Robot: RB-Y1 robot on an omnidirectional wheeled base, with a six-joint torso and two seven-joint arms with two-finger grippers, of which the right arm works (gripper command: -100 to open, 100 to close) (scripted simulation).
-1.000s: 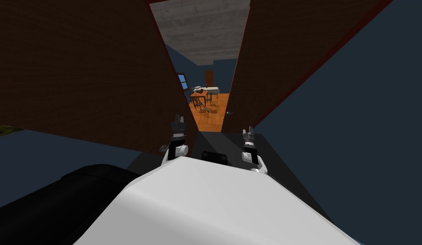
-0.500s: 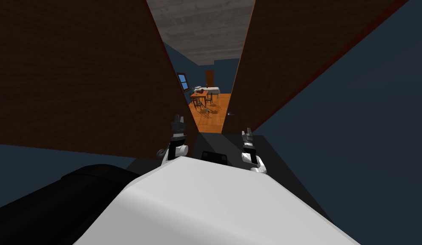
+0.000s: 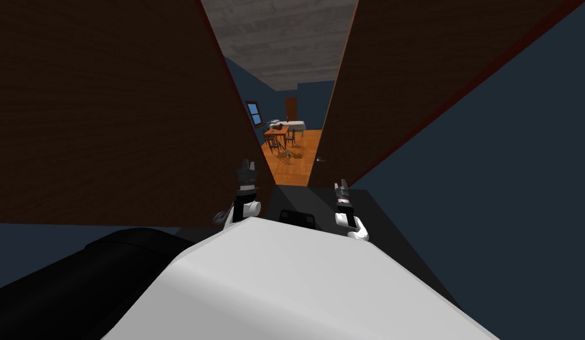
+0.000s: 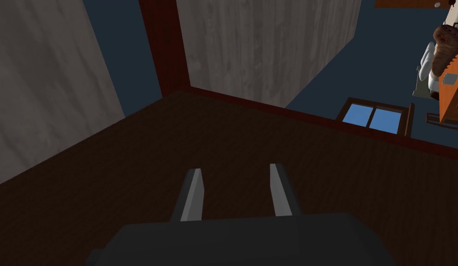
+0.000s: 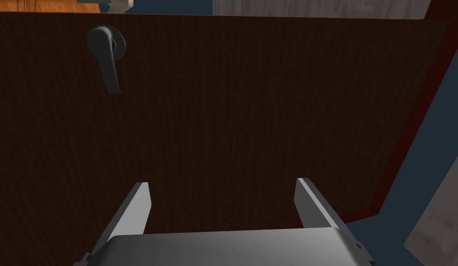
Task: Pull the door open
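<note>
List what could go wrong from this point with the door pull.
The right gripper, fingers open, faces bare door with the lever handle off to one side; closing now would likely grab nothing. The left gripper sits close to the other dark brown panel and might scrape it.

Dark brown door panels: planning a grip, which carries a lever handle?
The right dark brown panel, facing the right gripper, bears a dark grey lever handle; the left panel shows a handle too, low by the left arm.
</note>
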